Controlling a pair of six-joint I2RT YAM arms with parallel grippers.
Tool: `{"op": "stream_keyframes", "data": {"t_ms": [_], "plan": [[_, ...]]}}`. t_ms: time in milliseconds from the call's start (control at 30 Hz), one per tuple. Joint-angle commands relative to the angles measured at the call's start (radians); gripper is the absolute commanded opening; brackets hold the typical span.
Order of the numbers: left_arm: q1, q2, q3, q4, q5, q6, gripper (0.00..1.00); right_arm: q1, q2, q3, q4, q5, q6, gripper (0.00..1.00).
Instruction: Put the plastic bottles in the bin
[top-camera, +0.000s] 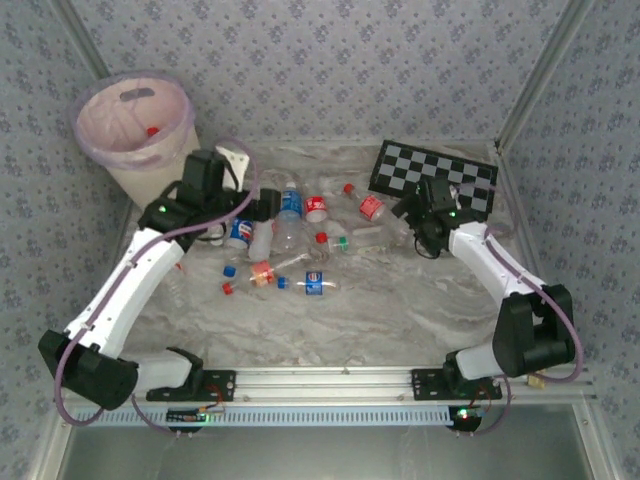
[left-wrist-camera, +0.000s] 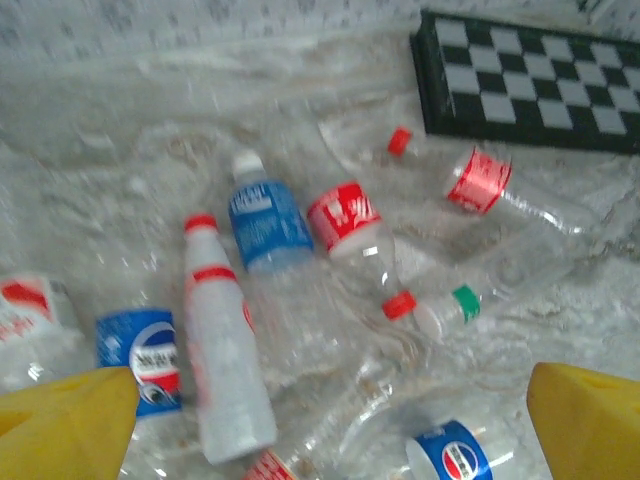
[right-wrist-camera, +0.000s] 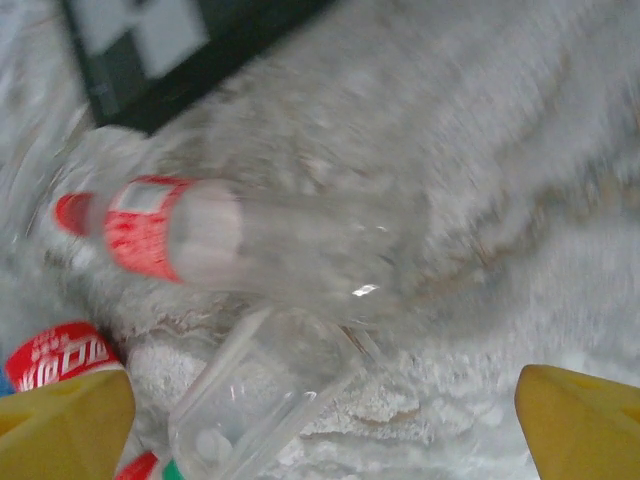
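**A:** What can you read, starting at the left?

**B:** The bin (top-camera: 148, 178) stands in the far left corner, well apart from the plastic bottles (top-camera: 300, 235) strewn mid-table. From the left wrist, a Pepsi bottle (left-wrist-camera: 140, 352) lies just beside the left finger. Next come a white bottle (left-wrist-camera: 228, 385) with a red cap, then a blue-labelled bottle (left-wrist-camera: 265, 228) and a red-labelled bottle (left-wrist-camera: 345, 215), both with writing too blurred to read. A second Pepsi label (left-wrist-camera: 455, 455) shows low on the right.

**A:** And the jaws?

**B:** The left gripper (left-wrist-camera: 325, 435) is spread wide and holds nothing, with the heap between and beyond its fingers. The right gripper (right-wrist-camera: 325, 420) is also wide and empty. A clear bottle (right-wrist-camera: 260, 240) with an unreadable red band lies crosswise beyond it, near the checkerboard (right-wrist-camera: 150, 60).
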Motion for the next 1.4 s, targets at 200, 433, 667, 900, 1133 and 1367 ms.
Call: {"op": "stream_keyframes", "data": {"t_ms": [200, 433, 667, 900, 1133, 1367], "plan": [[-0.030, -0.107, -0.226, 0.275, 0.089, -0.263, 0.99, -0.034, 0.128, 0.226, -0.338, -0.092, -0.758, 0.94], [-0.030, -0.088, -0.219, 0.322, 0.153, -0.277, 0.99, -0.047, 0.293, 0.327, -0.352, -0.222, -1.035, 0.80], [-0.029, -0.119, -0.214, 0.273, 0.136, -0.238, 0.99, -0.051, 0.476, 0.415, -0.357, -0.134, -1.083, 0.86], [-0.021, -0.130, -0.214, 0.258, 0.123, -0.224, 0.99, -0.086, 0.551, 0.422, -0.313, -0.099, -1.056, 0.85], [-0.021, -0.086, -0.179, 0.266, 0.147, -0.228, 0.99, -0.097, 0.586, 0.422, -0.265, -0.132, -1.049, 0.83], [-0.021, -0.068, -0.171, 0.267, 0.153, -0.235, 0.99, -0.122, 0.614, 0.451, -0.274, -0.167, -1.048, 0.81]]}}
